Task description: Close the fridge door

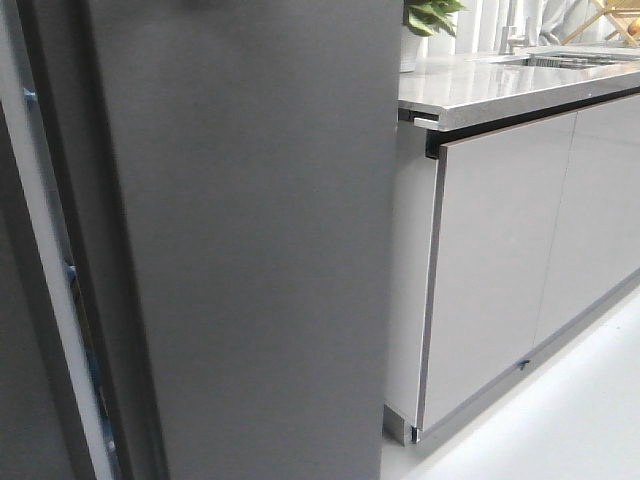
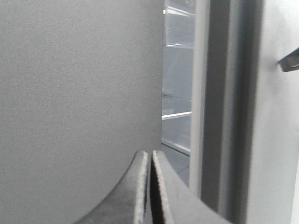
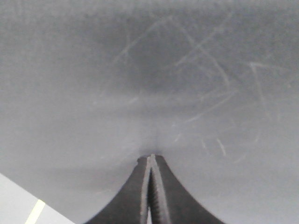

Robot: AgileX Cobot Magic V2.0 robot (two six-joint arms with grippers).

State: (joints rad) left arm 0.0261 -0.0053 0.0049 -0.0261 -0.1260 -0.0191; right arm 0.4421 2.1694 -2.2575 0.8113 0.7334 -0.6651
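Observation:
The fridge door point(image 1: 250, 250) is a tall matte dark-grey panel that fills the left and middle of the front view. Its white lining point(image 1: 55, 260) with blue tape bits shows along its left edge. Neither gripper shows in the front view. In the left wrist view my left gripper point(image 2: 150, 155) is shut and empty, close to the door point(image 2: 79, 84) near its edge. Beside that edge a gap shows clear fridge shelves point(image 2: 177, 93), so the door stands ajar. My right gripper point(image 3: 152, 157) is shut and empty, its tips against the scratched grey door face point(image 3: 149, 70).
Light-grey glossy cabinet doors point(image 1: 500, 260) stand to the right under a grey countertop point(image 1: 500, 85) with a potted plant point(image 1: 425, 20) and a sink point(image 1: 570, 60). A pale floor point(image 1: 560, 420) lies at the lower right. A narrower dark panel point(image 1: 20, 350) is at the far left.

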